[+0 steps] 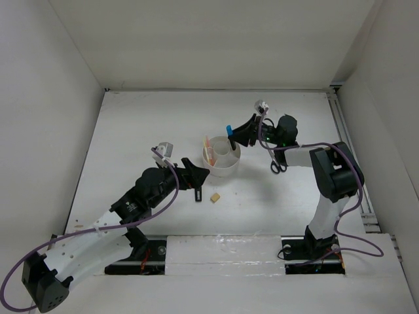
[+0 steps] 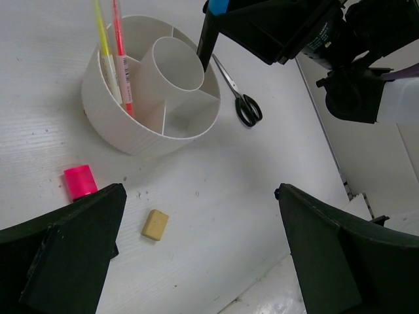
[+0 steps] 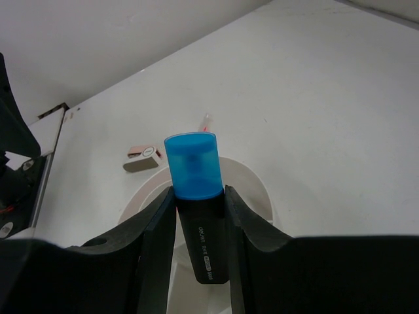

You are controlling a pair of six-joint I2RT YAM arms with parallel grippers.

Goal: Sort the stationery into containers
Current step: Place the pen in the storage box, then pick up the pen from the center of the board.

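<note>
The round white organizer (image 1: 220, 159) (image 2: 141, 127) stands mid-table, with a yellow pen (image 2: 103, 46) and a pink pen (image 2: 120, 59) upright in one wedge. My right gripper (image 1: 237, 136) (image 3: 200, 196) is shut on the blue-capped black marker (image 1: 230, 133) (image 3: 195, 171), held upright with its lower end in the organizer's right-hand wedge. My left gripper (image 1: 198, 175) (image 2: 200, 196) hangs open and empty over the table near the organizer. The tan eraser (image 1: 214, 197) (image 2: 155, 224) and the pink-capped marker (image 2: 80, 181) lie below it. The black-handled scissors (image 1: 277, 163) (image 2: 239, 98) lie right of the organizer.
White walls (image 1: 59, 98) close in the table on the left, back and right. A rail (image 1: 350, 144) runs along the right edge. My right arm (image 1: 327, 173) reaches in from the right, over the scissors.
</note>
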